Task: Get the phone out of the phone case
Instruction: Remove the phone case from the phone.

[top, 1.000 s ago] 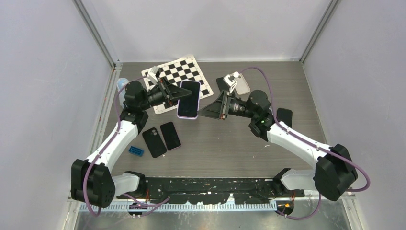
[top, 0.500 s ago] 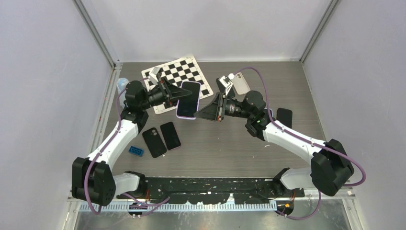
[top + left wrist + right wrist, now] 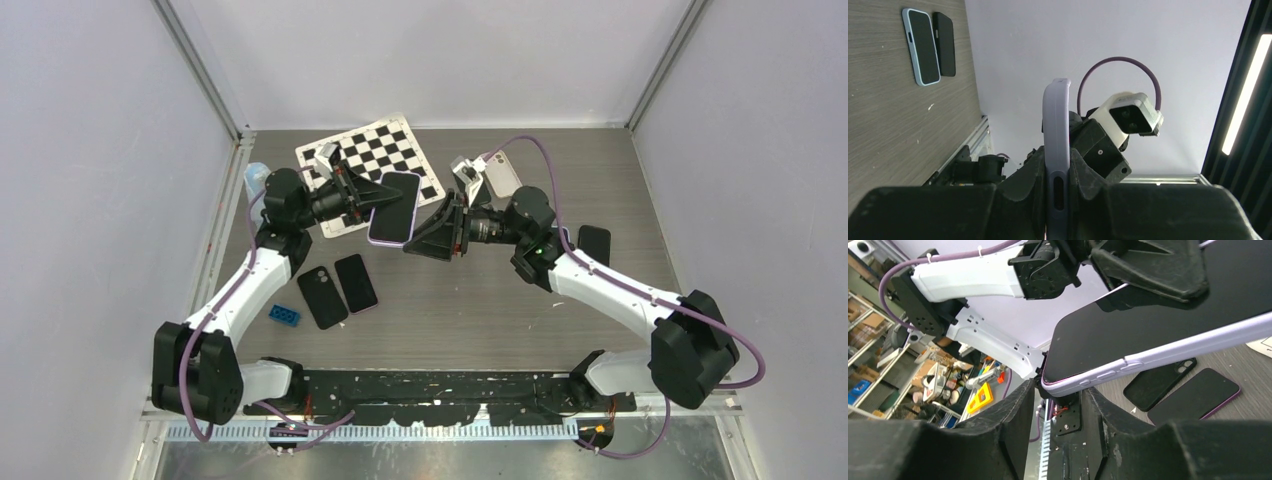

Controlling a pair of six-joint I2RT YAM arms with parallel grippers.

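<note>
The phone (image 3: 394, 205), dark screen up, sits in a lilac phone case (image 3: 1057, 125) and is held above the table in front of the checkered mat. My left gripper (image 3: 356, 201) is shut on the case's left side, and in the left wrist view its fingers (image 3: 1034, 172) press both faces of the case. My right gripper (image 3: 413, 243) is at the phone's near right corner. In the right wrist view the case's corner (image 3: 1060, 382) sits at the mouth of the right gripper (image 3: 1058, 392), whose jaws stand apart without clamping it.
A checkered mat (image 3: 390, 140) lies at the back. A black case (image 3: 322, 297) and a dark phone (image 3: 356, 283) lie left of centre, beside a blue brick (image 3: 283, 316). A pale phone (image 3: 503, 176) and a black object (image 3: 594, 243) lie on the right.
My right gripper has moved left up to the phone's near corner, and its jaws have changed width. The left gripper keeps its hold in the same place.
</note>
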